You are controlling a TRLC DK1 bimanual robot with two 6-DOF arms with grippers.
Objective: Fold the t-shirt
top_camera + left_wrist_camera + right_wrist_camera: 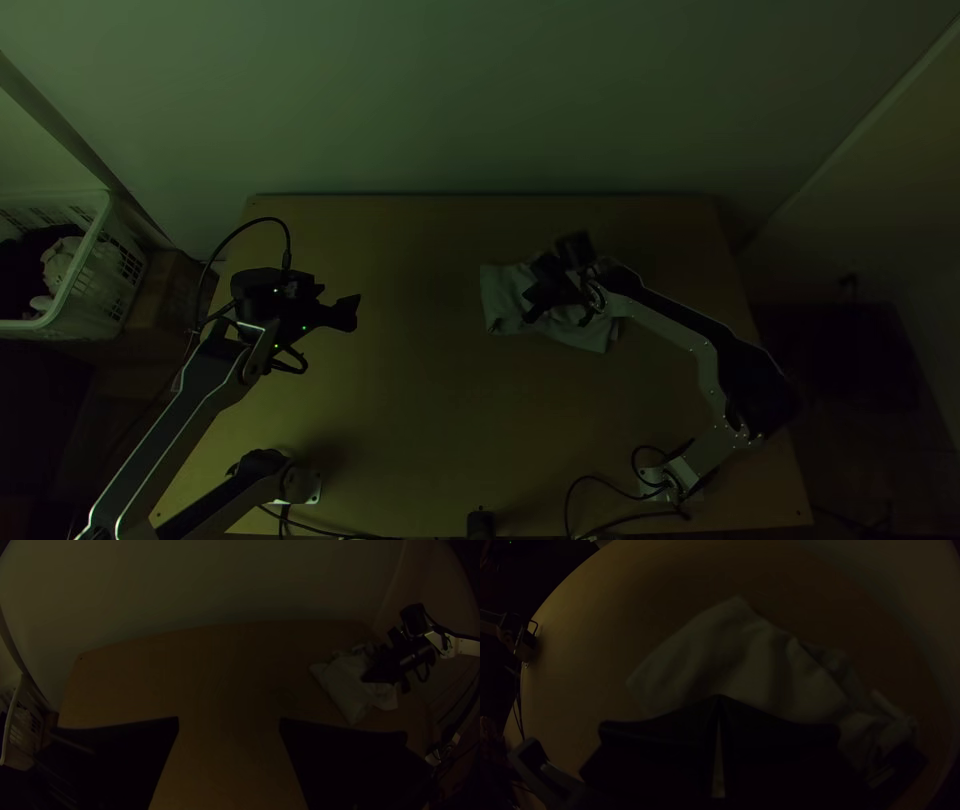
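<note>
The grey-white t-shirt lies bunched and partly folded right of the table's middle; it also shows in the left wrist view as a crumpled heap. Over it is my right gripper, covering part of the cloth. In the right wrist view the fingertips of the right gripper meet in front of the shirt; whether any fabric is pinched between them I cannot tell. My left gripper is over the left part of the table, away from the shirt. Its fingers stand wide apart in the left wrist view, the left gripper holding nothing.
A white basket with cloth items stands beyond the table's left edge. The wooden table has bare surface between the left gripper and the shirt. Black cables run along the near edge, and a wall rises behind the far edge.
</note>
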